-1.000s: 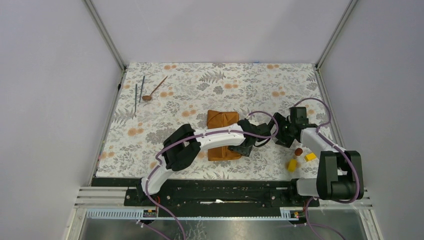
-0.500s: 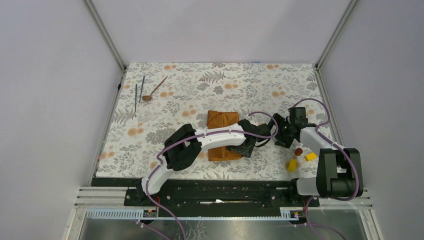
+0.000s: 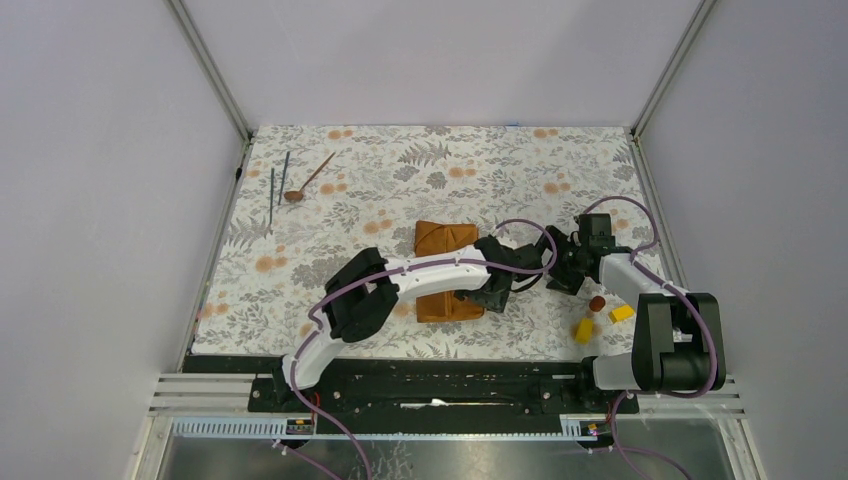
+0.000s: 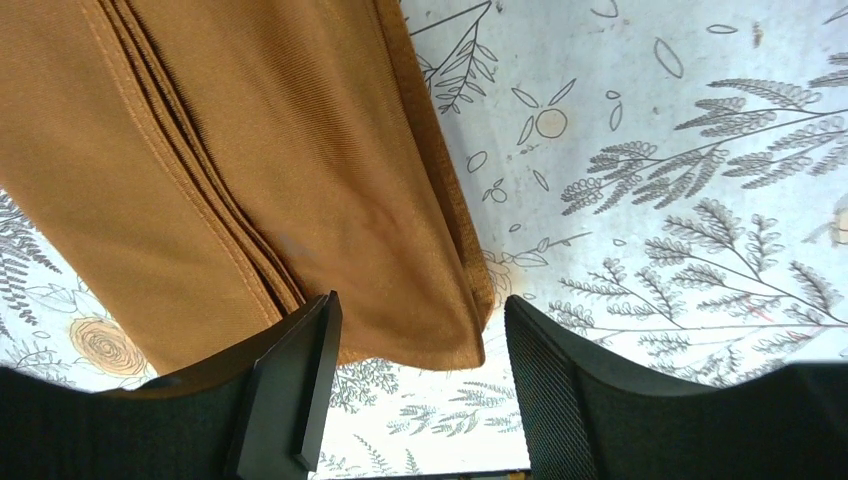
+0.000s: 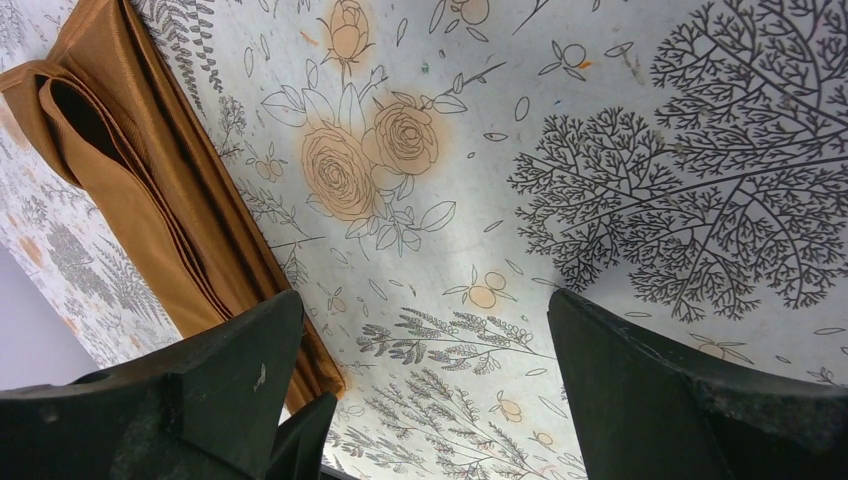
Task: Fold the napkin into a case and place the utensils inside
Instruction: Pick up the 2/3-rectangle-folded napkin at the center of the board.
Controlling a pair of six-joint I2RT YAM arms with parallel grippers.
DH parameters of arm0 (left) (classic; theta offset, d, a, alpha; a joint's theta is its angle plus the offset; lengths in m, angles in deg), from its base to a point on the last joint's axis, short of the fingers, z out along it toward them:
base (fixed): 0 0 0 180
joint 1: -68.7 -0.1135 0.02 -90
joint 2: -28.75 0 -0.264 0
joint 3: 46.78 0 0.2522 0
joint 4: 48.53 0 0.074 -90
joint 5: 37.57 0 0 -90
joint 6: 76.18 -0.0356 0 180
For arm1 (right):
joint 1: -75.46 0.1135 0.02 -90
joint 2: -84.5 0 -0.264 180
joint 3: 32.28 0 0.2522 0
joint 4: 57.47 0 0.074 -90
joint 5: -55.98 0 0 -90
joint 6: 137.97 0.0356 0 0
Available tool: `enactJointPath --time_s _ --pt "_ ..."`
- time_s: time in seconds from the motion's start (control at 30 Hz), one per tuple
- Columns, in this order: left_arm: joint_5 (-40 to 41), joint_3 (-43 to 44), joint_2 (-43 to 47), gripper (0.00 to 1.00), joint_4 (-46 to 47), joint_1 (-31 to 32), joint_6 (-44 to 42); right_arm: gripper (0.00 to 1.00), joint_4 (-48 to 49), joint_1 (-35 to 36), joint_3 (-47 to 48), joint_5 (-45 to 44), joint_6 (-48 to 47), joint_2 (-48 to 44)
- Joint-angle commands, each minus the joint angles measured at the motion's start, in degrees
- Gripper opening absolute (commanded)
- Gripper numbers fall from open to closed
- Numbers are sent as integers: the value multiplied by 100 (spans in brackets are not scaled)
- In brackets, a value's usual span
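Observation:
The napkin (image 3: pixel 438 240) lies folded as a narrow rust-orange strip mid-table, partly under my left arm. In the left wrist view its layered folds (image 4: pixel 250 180) fill the upper left. My left gripper (image 4: pixel 415 335) is open at the strip's near right corner, and the cloth lies between the fingers (image 4: pixel 300 390) unpinched. My right gripper (image 5: pixel 425 340) is open over bare tablecloth just right of the napkin (image 5: pixel 130 200). From above, the left gripper (image 3: pixel 497 293) and the right gripper (image 3: pixel 560 270) stand close together. The utensils lie far left at the back: a copper spoon (image 3: pixel 310 177) and two dark rods (image 3: pixel 278 182).
Two small yellow blocks (image 3: pixel 584 330) (image 3: pixel 621 313) and a small brown round piece (image 3: pixel 597 303) sit near the right arm's base. The floral tablecloth (image 3: pixel 400 170) covers the table. Enclosure walls close in the left, right and back sides.
My left jaws have spread wider at the napkin's right edge and now stand off the cloth. The right gripper has edged slightly toward the napkin.

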Motion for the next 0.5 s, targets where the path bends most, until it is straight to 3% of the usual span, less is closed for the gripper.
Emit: enactJointPath --time_s 0.0,0.47 --pt "161 74 573 66 144 34 162 100 20 -4 -52 19 -104 122" --pt "-91 -511 268 58 554 76 285 100 10 -11 -5 -72 21 63"
